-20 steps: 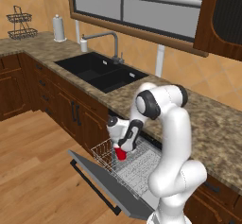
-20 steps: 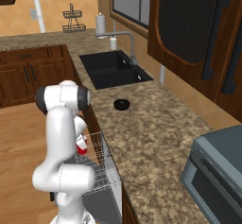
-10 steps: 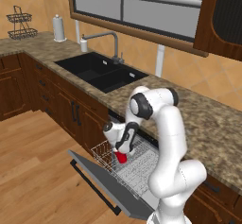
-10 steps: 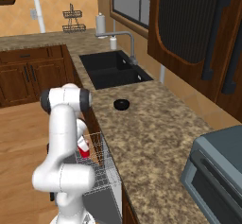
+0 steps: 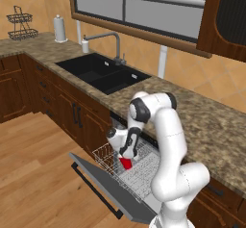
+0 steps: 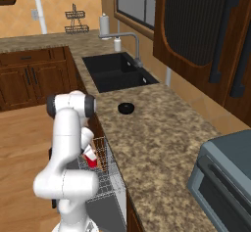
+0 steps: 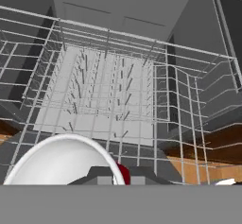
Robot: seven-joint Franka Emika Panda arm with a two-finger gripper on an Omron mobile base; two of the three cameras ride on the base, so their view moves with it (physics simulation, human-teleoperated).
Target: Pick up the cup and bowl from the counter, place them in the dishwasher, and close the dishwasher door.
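My gripper (image 5: 123,157) is shut on the red cup (image 5: 126,163) and holds it low over the white wire rack (image 5: 141,171) of the open dishwasher. The dishwasher door (image 5: 108,186) lies folded down, its black bar handle toward the floor. In the hand view the cup's white inside (image 7: 61,164) and a bit of its red wall (image 7: 124,173) sit at the gripper (image 7: 115,176), with the rack (image 7: 108,95) just beyond. From the right, the cup (image 6: 91,160) hangs over the rack (image 6: 104,158). The black bowl (image 6: 126,108) rests on the granite counter (image 6: 157,143).
A black double sink (image 5: 103,74) with a faucet (image 5: 115,42) is set in the counter left of the dishwasher. A paper towel roll (image 5: 59,29) and a wire stand (image 5: 21,24) are at the far corner. A grey appliance (image 6: 228,177) stands on the right.
The arm has lowered the cup a little closer to the rack. The grip stays shut on it, and the bowl has not moved.
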